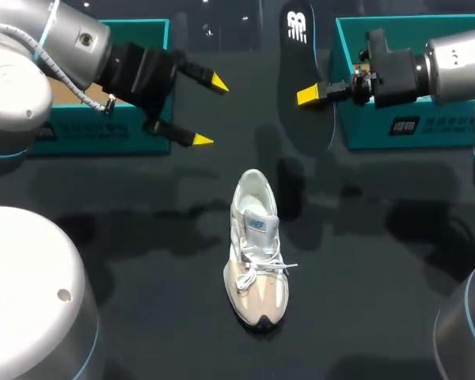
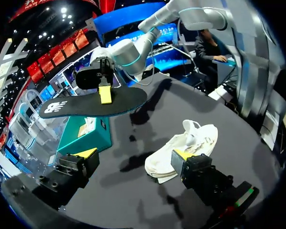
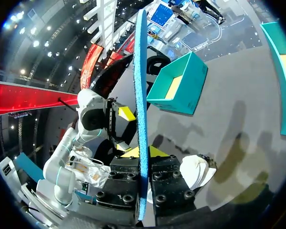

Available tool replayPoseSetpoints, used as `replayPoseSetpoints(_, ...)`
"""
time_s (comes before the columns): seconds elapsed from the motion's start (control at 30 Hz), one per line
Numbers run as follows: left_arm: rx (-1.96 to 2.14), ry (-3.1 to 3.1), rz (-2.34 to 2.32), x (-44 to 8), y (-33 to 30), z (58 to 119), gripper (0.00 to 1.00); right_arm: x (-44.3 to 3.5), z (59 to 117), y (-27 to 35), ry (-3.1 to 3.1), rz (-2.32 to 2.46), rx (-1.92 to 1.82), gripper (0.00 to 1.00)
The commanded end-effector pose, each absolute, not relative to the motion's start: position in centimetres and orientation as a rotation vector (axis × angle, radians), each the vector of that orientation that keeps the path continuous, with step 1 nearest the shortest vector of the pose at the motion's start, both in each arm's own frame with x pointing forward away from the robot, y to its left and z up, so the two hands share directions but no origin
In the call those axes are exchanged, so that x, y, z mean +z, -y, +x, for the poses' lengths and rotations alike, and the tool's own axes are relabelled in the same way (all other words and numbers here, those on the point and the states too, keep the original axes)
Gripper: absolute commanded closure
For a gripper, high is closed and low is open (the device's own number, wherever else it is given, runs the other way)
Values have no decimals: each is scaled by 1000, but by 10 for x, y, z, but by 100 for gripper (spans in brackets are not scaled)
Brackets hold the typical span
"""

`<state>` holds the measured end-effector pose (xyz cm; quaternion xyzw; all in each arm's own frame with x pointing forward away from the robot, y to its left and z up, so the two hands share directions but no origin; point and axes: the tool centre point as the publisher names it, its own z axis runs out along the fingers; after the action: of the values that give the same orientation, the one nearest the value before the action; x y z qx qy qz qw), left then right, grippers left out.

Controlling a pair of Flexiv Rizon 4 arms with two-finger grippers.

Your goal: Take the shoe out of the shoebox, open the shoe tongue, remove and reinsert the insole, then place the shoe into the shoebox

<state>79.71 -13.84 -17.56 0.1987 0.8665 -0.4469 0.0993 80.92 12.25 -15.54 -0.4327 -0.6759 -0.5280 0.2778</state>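
- White and beige shoe is already out of its box, standing upright on the table, lower middle of the frame, toe pointing at the bottom edge
- tongue looks pulled up and the opening seems clear, so I'd call that step done too
- insole is out as well: dark, hanging in the air at the top middle of the frame, well apart from the shoe
- right gripper has it pinched by the edge, fingers closed on it from both sides (the right wrist view shows the insole edge-on between them)
- left gripper hangs in the upper left with its fingers spread wide and nothing in them
- so roughly halfway by my guess: the insole has to go back in, then the shoe goes into a box
- two teal boxes at the back, left shoebox and right shoebox, both open on top, can't tell which one is the target
- table is plain matte black, only shadows of the arms around the shoe
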Motion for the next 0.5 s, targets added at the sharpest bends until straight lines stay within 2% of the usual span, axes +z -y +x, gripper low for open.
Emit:
replayPoseSetpoints(0.03, -1286, -2857, 398, -184, 142, 799, 0, -164, 808, -130, 1894, -1207, -1459, 100)
replayPoseSetpoints(0.23, -1070, -3050, 106, -218, 132, 789, 0, -186, 812, -144, 1931, -1195, -1536, 100)
replayPoseSetpoints(0.5, -985, -3144, -17, -256, 117, 771, 0, -199, 818, -153, 1969, -1132, -1607, 100)
